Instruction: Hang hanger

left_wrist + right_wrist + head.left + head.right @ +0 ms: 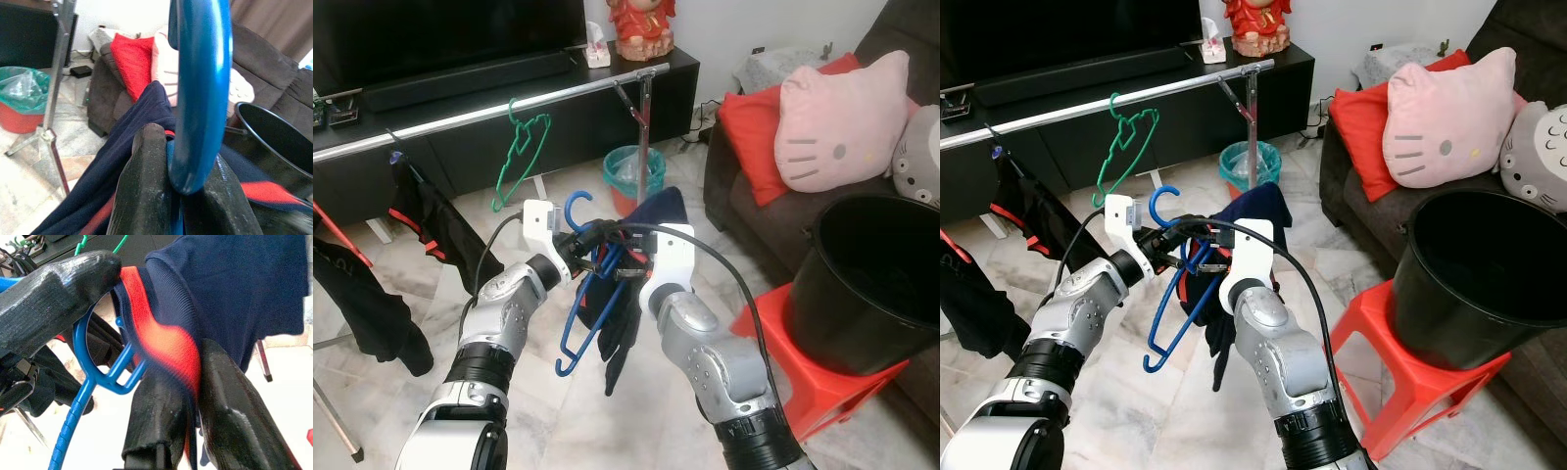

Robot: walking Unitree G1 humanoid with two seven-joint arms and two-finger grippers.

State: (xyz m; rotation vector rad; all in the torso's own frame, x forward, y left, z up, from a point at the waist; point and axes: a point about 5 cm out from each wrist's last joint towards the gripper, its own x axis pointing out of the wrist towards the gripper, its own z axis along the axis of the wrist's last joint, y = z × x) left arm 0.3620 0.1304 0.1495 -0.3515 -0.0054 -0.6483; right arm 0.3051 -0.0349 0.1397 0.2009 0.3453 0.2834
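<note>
My left gripper (590, 235) is clamped on the blue hanger (578, 328) at its neck, centre frame. My right gripper (619, 257) pinches the navy garment (625, 323), which I judge half draped. The rail (489, 106), upper left, carries a green hanger (521, 152); hanging is not yet done.

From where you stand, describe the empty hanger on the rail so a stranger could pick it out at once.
A long silver rail runs in front of the black TV cabinet. Partway along it, right of the dark clothes, hangs a green hanger. It is thin, bare and tilted, unlike the blue hanger held between the grippers.
</note>
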